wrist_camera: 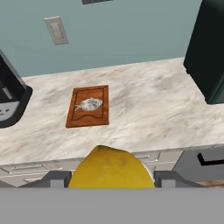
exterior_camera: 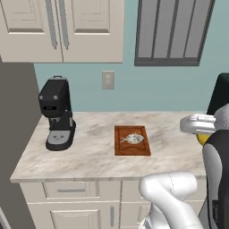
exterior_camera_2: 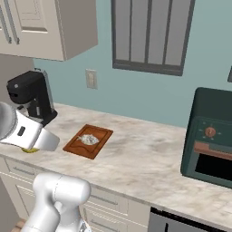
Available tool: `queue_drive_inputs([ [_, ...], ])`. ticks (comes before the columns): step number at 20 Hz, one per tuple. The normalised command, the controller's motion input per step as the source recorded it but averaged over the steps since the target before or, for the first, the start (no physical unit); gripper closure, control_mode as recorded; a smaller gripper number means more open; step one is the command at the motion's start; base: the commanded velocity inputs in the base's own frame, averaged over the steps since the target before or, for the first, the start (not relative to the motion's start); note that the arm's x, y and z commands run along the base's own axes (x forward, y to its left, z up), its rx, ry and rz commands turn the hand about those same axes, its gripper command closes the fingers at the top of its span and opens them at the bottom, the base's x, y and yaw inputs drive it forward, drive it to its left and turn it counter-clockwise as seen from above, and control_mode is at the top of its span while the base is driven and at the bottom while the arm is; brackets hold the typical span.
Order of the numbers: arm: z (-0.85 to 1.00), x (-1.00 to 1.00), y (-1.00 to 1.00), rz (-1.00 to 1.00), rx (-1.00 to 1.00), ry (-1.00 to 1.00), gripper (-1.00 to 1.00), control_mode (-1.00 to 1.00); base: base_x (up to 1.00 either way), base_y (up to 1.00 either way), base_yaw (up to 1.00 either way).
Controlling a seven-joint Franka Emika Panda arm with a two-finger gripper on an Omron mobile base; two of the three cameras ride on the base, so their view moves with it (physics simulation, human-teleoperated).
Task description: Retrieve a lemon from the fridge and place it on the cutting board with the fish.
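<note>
My gripper (wrist_camera: 111, 186) clamps the lemon (wrist_camera: 109, 168) across its middle, short of the cutting board (wrist_camera: 87, 106); it looks light, firm, and roll-prone.

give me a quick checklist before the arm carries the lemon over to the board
1. Round yellow lemon held in the claw: ok; it sits between the tips in the hand view.
2. Reddish-brown wooden cutting board flat on the marbled countertop: ok.
3. Silvery-grey fish on the board: ok, roughly central.
4. Bare board beside the fish for the lemon: ok, but tight; some wood shows around the fish.
5. Path to the board: ok; the black coffee machine and dark green oven stand off to the sides.
6. Firmness of grip: cannot tell.
</note>
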Motion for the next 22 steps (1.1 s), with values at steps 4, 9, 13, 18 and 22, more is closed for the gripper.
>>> queue_drive_inputs([
  [4,0.00,0.00,0.00,0.00,0.00,0.00,1.00,1.00,0.00,0.00,0.00],
  [9,0.00,0.00,0.00,0.00,0.00,0.00,1.00,1.00,0.00,0.00,0.00],
  [13,-0.29,0.61,0.14,0.00,0.00,0.05,1.00,-1.00,0.00,0.00,0.00],
  [18,-0.36,0.65,0.10,0.02,0.00,0.13,1.00,-1.00,0.00,0.00,0.00],
  [22,-0.55,0.67,-0.05,0.08,0.04,0.03,1.00,-1.00,0.00,0.00,0.00],
])
